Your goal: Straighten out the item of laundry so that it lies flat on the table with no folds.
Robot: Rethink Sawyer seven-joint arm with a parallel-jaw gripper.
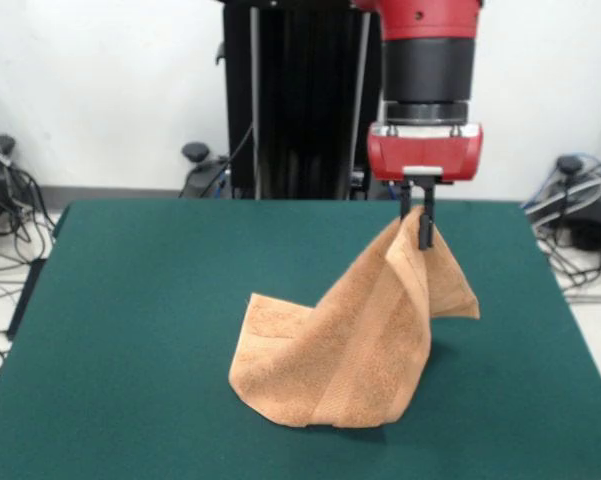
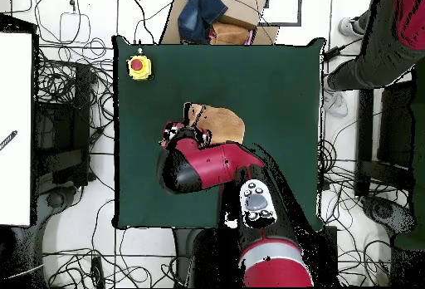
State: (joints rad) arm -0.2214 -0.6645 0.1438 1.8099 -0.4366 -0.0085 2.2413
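Green table [image 1: 130, 330] against white wall, gripper [image 1: 421, 226] jaws pinched nearly closed on towel [image 1: 345, 345] corner, lifted peak nearer far right edge, lower folds resting mid-table, yellow button box [image 2: 139, 67] at corner

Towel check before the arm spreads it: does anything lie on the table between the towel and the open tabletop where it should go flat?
Mostly clear. The pincer is shut on the towel, lifting one corner. The table around it is bare; only a yellow-and-red button sits at one corner, apart from the towel.
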